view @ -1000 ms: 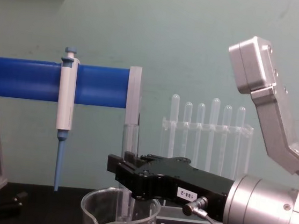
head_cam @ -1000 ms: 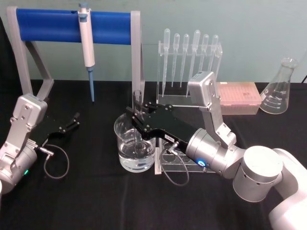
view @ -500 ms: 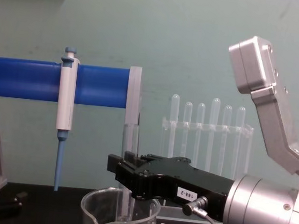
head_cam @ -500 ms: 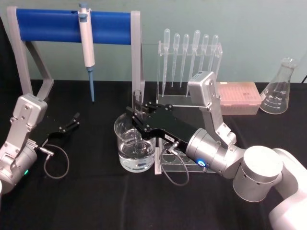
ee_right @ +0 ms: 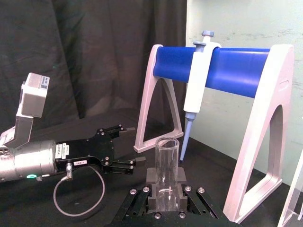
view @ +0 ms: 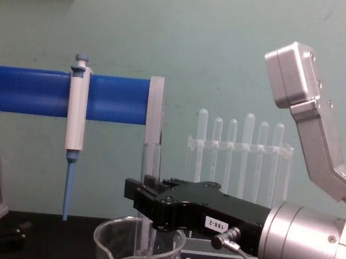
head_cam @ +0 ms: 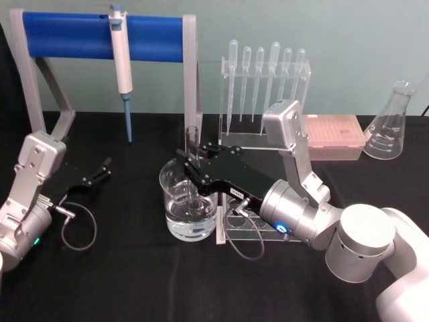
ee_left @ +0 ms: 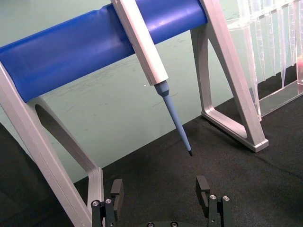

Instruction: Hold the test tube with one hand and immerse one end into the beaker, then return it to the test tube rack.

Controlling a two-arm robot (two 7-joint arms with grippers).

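Here, my right end effector (head_cam: pixel 193 162) grips the test tube (head_cam: pixel 192 141) upright so its foot dips into the beaker (head_cam: pixel 173 223); left end effector (head_cam: pixel 102 170) idle, open.

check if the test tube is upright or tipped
Upright. The test tube stands vertical in the shut right gripper, lower end down inside the beaker. The left gripper sits open, off to the left.

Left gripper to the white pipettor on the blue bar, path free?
Likely yes: the open left gripper faces the pipettor, only black tabletop between; the right gripper is at the clear glass beaker.
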